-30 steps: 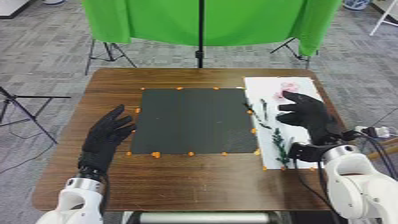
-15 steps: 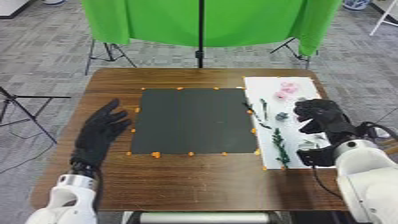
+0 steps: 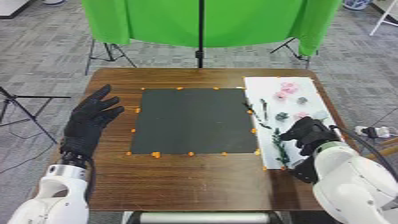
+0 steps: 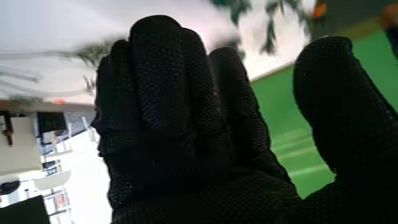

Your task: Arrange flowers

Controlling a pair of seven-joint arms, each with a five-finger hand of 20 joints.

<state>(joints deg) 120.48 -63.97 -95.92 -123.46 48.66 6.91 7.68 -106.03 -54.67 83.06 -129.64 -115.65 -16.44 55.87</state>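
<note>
In the head view my right hand (image 3: 306,134) is over the lower right part of the white sheet (image 3: 277,82), covering some of what lies there. A long green stem (image 3: 277,140) runs just left of its fingers. Farther up the sheet are pink flowers (image 3: 287,89), grey-green pieces (image 3: 282,116) and thin dark stems (image 3: 264,107). My left hand (image 3: 87,120) is over the table's left side, its fingers extended and holding nothing. In the right wrist view my right hand (image 4: 178,130) has straight fingers, thumb apart, with blurred greenery (image 4: 271,35) beyond the fingertips.
A dark square mat (image 3: 191,120) lies mid-table, left of the white sheet, with orange bits along its edges. The brown table (image 3: 195,185) extends in front of it. Behind the table hang green cloths (image 3: 151,20) on a stand.
My right hand has come down toward the near end of the sheet, uncovering pink and grey-green pieces. My left hand has risen a little.
</note>
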